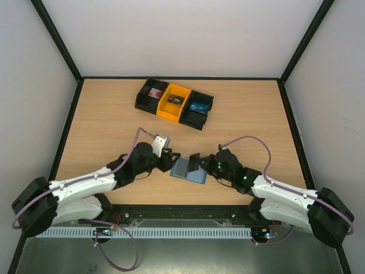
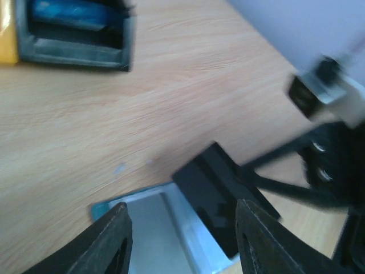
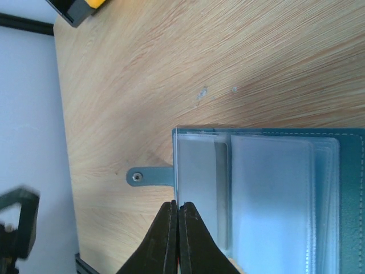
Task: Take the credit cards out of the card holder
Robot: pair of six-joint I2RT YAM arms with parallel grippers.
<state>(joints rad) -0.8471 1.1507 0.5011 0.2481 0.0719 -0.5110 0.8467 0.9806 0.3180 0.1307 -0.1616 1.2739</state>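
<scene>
The card holder (image 1: 183,169) lies open on the table between my two grippers, slate-blue with pale clear pockets (image 3: 268,200) and a snap tab (image 3: 149,176) at its side. I cannot make out the credit cards in the glossy pockets. My left gripper (image 1: 169,158) hovers at the holder's left end, open, with the card holder's pockets (image 2: 154,228) and part of a black card below the gap. My right gripper (image 3: 178,210) is shut, its tips holding the black card above the holder. Its black fingers (image 2: 222,194) hold the card over the holder in the left wrist view.
A tray (image 1: 174,103) of black and yellow compartments stands at the back of the table, holding a bright blue item (image 2: 68,12) and other small things. Bare wood lies between it and the holder. Walls close in on three sides.
</scene>
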